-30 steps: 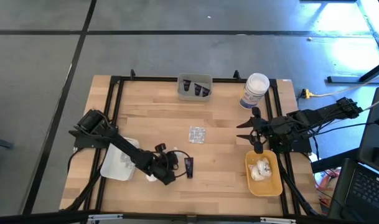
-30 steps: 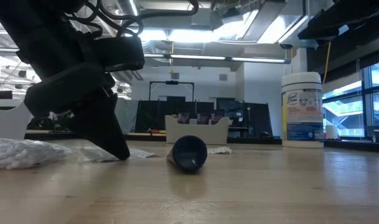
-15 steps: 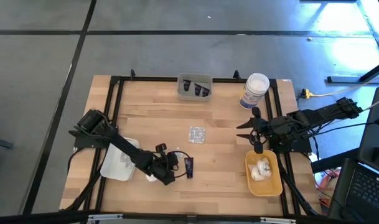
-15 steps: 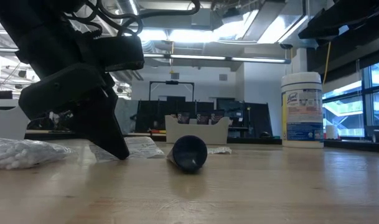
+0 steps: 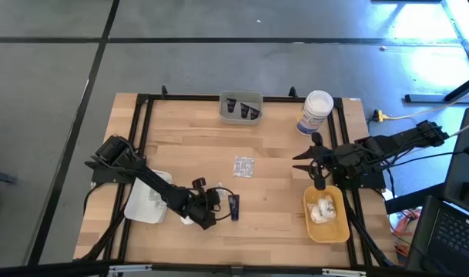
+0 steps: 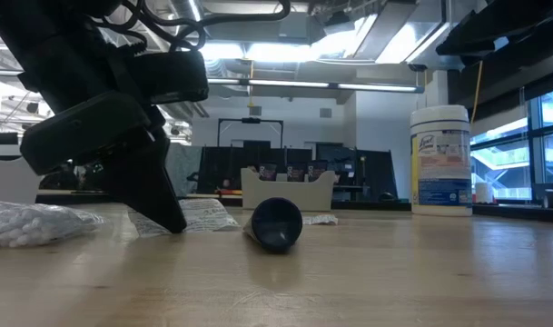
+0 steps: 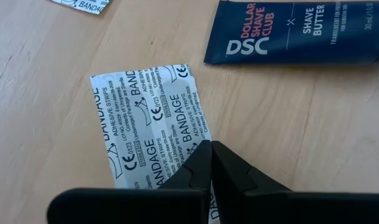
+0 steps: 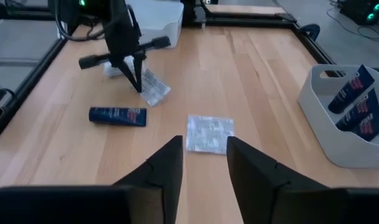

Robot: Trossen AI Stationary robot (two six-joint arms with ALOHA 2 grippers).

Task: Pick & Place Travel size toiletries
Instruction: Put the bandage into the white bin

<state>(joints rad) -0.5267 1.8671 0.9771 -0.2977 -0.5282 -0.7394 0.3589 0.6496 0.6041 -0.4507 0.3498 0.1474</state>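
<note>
My left gripper (image 7: 211, 144) stands near the table's front middle (image 5: 203, 214), shut on a white bandage packet (image 7: 149, 118). A dark tube (image 5: 233, 206) lies flat just right of it and also shows in the low view (image 6: 274, 224). Another white bandage packet (image 5: 244, 166) lies flat at mid-table. White puffy bundles (image 5: 323, 208) sit in the yellow tray (image 5: 336, 232). More dark tubes (image 5: 242, 109) stand in the grey tray (image 5: 241, 98). My right gripper (image 5: 315, 165) hovers open above the yellow tray's far end, and its fingers (image 8: 167, 163) point toward the mid-table packet (image 8: 209, 132). My left gripper pinches the bandage packet between its two fingers at one end (image 7: 183, 146), coming from above and pointing down. The packet (image 6: 199, 216) is tilted up off the wood at the held end. Whether its free end rests on the table, I cannot tell.
A tall white jar (image 5: 316, 111) stands at the far right. A white tray (image 5: 145, 211) sits at the near left, a clear bag of cotton swabs (image 6: 31, 222) by it. Another bandage packet (image 7: 83, 4) lies beyond the held one. Black rails frame the table (image 5: 142, 100).
My left gripper has shifted slightly. The bandage packet, flat on the table a second ago, has tipped up at the end under the fingers. The right arm and the other items have kept still.
</note>
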